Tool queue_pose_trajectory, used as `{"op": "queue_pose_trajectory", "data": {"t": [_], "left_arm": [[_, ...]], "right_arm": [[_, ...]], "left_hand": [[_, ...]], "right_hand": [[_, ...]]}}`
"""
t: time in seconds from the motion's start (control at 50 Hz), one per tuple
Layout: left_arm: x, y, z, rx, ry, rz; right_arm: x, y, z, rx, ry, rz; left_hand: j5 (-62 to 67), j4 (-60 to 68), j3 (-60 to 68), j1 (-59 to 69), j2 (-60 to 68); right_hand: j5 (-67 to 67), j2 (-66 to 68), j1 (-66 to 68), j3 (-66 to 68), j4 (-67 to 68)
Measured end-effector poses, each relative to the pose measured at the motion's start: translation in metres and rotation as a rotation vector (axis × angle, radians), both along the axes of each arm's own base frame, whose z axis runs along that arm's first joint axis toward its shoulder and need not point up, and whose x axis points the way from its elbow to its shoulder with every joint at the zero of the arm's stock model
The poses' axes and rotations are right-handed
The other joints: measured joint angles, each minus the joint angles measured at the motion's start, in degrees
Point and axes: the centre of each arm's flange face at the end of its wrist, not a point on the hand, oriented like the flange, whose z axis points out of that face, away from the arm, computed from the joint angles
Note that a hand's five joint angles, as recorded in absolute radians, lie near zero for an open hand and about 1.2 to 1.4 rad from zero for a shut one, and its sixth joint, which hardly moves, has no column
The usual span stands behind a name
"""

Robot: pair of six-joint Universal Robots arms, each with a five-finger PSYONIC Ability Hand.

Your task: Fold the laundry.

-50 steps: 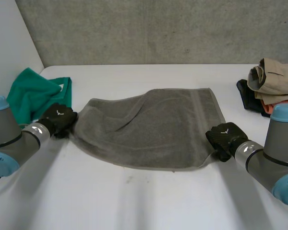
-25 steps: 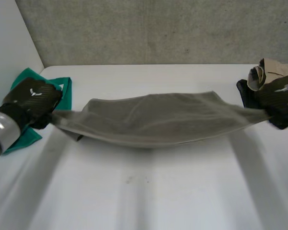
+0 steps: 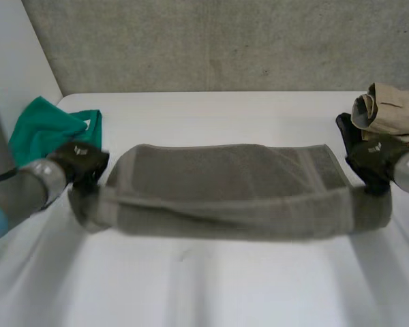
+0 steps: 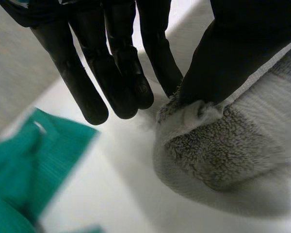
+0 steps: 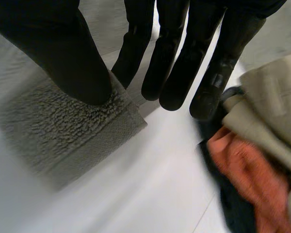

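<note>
Spanning the white desk point(image 3: 211, 293), a grey terry towel point(image 3: 225, 194) is pinched thumb-against-finger at its 9 o'clock end by the left hand point(image 3: 80, 162) and at 3 o'clock by the right hand point(image 3: 370, 155).

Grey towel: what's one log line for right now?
grey towel: doubled over, held at both ends | left hand: pinching one end | right hand: pinching other end | nearby: green cloth, clothes pile

Towel point(image 3: 225, 191) across mid-frame on the counter point(image 3: 211, 286), left hand point(image 3: 78, 163) at its left end, right hand point(image 3: 371, 157) at its right (crumpled cloth point(image 3: 48, 133) far left, clothes pile point(image 3: 388, 109) far right).
</note>
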Motion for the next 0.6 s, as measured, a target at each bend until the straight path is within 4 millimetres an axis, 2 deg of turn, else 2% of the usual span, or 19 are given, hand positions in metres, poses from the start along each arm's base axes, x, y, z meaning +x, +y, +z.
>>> {"op": "queue_pose_trajectory", "data": {"t": [0.02,0.04,0.1,0.12,0.14,0.2,0.22,0.28,0.3,0.34,0.38,0.44,0.48,0.54,0.56,0.58,0.6], "left_arm": [[-0.004,-0.009,0.001,-0.028,-0.001,0.006],[-0.014,-0.027,0.005,-0.093,0.0,0.021],[-0.03,-0.053,0.022,-0.225,0.02,0.04],[-0.038,-0.065,0.035,-0.309,0.04,0.046],[-0.042,-0.071,0.043,-0.356,0.053,0.048],[-0.054,-0.086,0.078,-0.534,0.111,0.054],[-0.061,-0.093,0.107,-0.669,0.161,0.055],[-0.067,-0.093,0.16,-0.896,0.253,0.059],[-0.067,-0.092,0.172,-0.941,0.272,0.061],[-0.066,-0.084,0.205,-1.058,0.328,0.068],[-0.062,-0.075,0.227,-1.125,0.369,0.073],[-0.06,-0.07,0.232,-1.129,0.385,0.074],[-0.057,-0.062,0.226,-1.077,0.394,0.07],[-0.055,-0.055,0.209,-0.995,0.382,0.057],[-0.056,-0.05,0.198,-0.949,0.372,0.042],[-0.056,-0.05,0.198,-0.949,0.372,0.042],[-0.056,-0.043,0.184,-0.897,0.36,0.02]], "right_arm": [[0.003,-0.006,0.0,-0.018,-0.007,-0.004],[0.012,-0.024,0.002,-0.083,-0.029,-0.014],[0.027,-0.049,0.02,-0.232,-0.066,-0.023],[0.034,-0.063,0.037,-0.351,-0.098,-0.031],[0.037,-0.068,0.044,-0.395,-0.11,-0.034],[0.046,-0.087,0.087,-0.631,-0.182,-0.051],[0.049,-0.093,0.112,-0.756,-0.224,-0.061],[0.051,-0.093,0.175,-1.049,-0.328,-0.076],[0.051,-0.092,0.182,-1.077,-0.339,-0.077],[0.051,-0.083,0.216,-1.215,-0.391,-0.077],[0.051,-0.075,0.233,-1.275,-0.415,-0.074],[0.05,-0.071,0.237,-1.284,-0.419,-0.072],[0.051,-0.066,0.23,-1.232,-0.407,-0.065],[0.053,-0.064,0.207,-1.124,-0.384,-0.05],[0.055,-0.064,0.189,-1.052,-0.373,-0.039],[0.055,-0.064,0.189,-1.052,-0.373,-0.039],[0.058,-0.062,0.166,-0.957,-0.363,-0.023]], "left_hand": [[0.0,0.0,0.0,0.0,0.0],[0.0,0.0,0.0,0.0,0.0],[0.0,0.0,0.0,0.0,0.0],[0.0,0.0,0.0,0.0,0.0],[0.0,0.0,0.0,0.0,0.0],[0.0,0.0,0.0,0.0,0.0],[0.0,0.0,0.0,0.0,0.0],[0.0,0.0,0.0,0.0,0.0],[0.0,0.0,0.0,0.0,0.0],[0.0,0.0,0.0,0.0,0.0],[0.0,0.0,0.0,0.0,0.0],[0.0,0.0,0.0,0.0,0.0],[0.0,0.0,0.0,0.0,0.0],[0.0,0.0,0.0,0.0,0.0],[0.0,0.0,0.0,0.0,0.0],[0.0,0.0,0.0,0.0,0.0],[0.0,0.0,0.0,0.0,0.1]], "right_hand": [[0.0,0.1,0.0,0.0,0.0],[0.0,0.1,0.0,0.0,0.0],[0.0,0.1,0.2,0.0,0.0],[0.0,0.1,0.4,0.1,0.0],[0.0,0.1,0.4,0.1,0.0],[0.0,0.1,0.4,0.2,0.0],[0.0,0.1,0.4,0.2,0.0],[0.0,0.1,0.4,0.2,0.0],[0.0,0.1,0.4,0.2,0.0],[0.0,0.1,0.4,0.2,0.0],[0.0,0.1,0.4,0.2,0.0],[0.0,0.1,0.4,0.2,0.0],[0.1,0.1,0.4,0.2,0.0],[0.2,-0.2,0.2,0.0,-0.1],[-5.2,-6.6,-5.2,-6.1,-6.3],[-5.2,-6.6,-5.2,-6.1,-6.3],[-17.7,-20.0,-16.6,-20.2,-19.4]]}}
